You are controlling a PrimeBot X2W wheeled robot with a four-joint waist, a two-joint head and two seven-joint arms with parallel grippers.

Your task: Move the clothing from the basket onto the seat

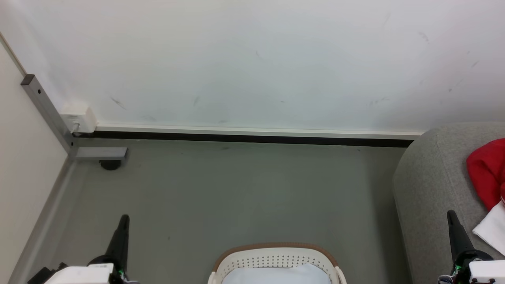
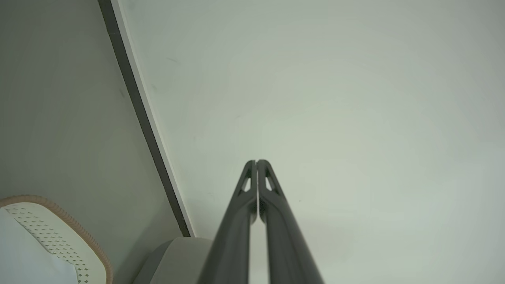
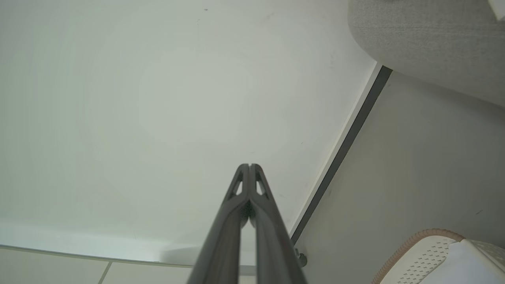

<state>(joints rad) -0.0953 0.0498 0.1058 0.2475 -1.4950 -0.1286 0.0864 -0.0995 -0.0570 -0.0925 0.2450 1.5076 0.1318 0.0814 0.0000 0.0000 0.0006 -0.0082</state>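
The left fingers (image 1: 118,240) and right fingers (image 1: 458,234) are clenched, empty — a white cloth (image 1: 276,276) lies in the basket (image 1: 276,248), red clothes (image 1: 487,169) on the sofa (image 1: 430,177).

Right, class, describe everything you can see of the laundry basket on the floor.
The basket is cream-white and plastic-looking, with rows of small round holes in its wall and a brown band along its curved rim. It stands upright on the grey floor, partly cut off by the head view's bottom edge. A pale cloth lies inside against its wall.
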